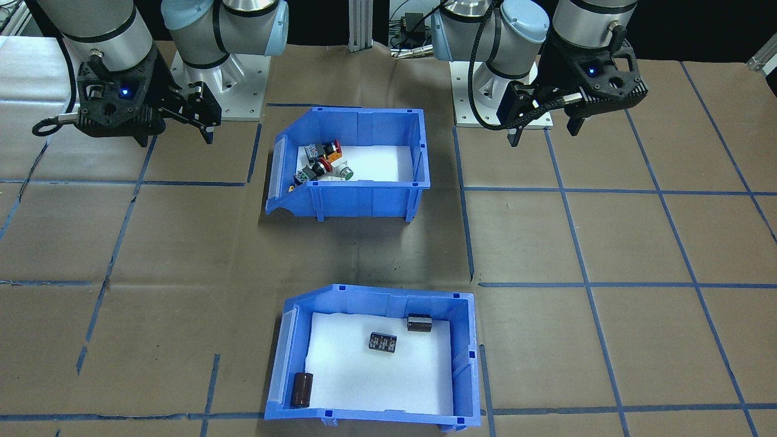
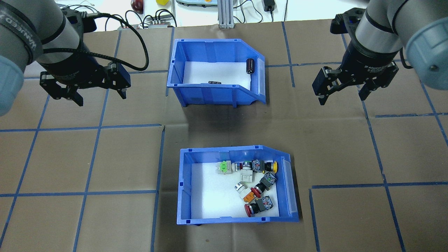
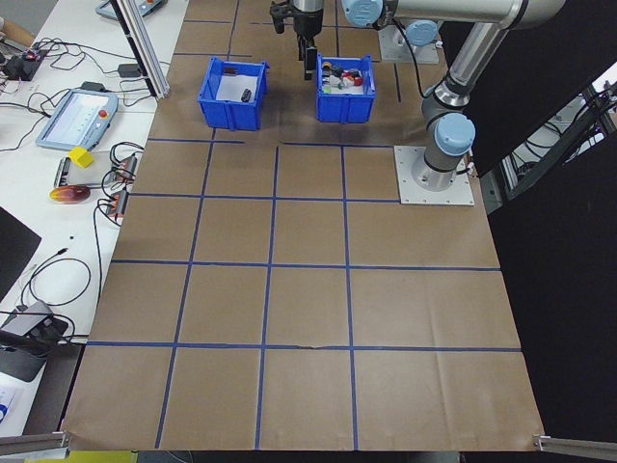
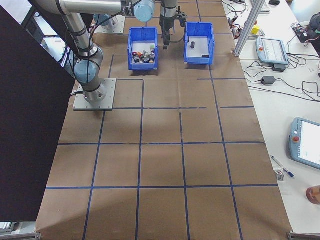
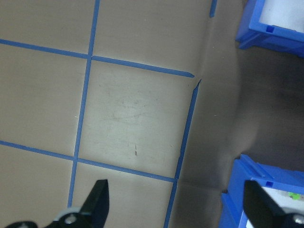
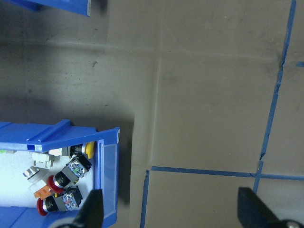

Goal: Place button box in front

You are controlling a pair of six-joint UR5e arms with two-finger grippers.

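The button box (image 2: 184, 190) is a blue open-top bin with a white foam liner, and red, yellow, orange and green push buttons (image 2: 257, 185) are piled at its sloped side. It sits on the table's centre line on the robot's side, and it also appears in the front-facing view as the button box (image 1: 364, 200). My left gripper (image 2: 100, 98) hangs open and empty above the paper, well off to the box's left. My right gripper (image 2: 342, 99) is open and empty too, off to its right. The right wrist view shows the box's sloped end (image 6: 47, 137).
A second blue bin (image 2: 210, 94) holding dark cylinders (image 2: 250, 65) stands farther out on the same centre line, a gap of bare paper between the two bins. Blue tape lines grid the brown paper. Cables and devices lie past the far edge.
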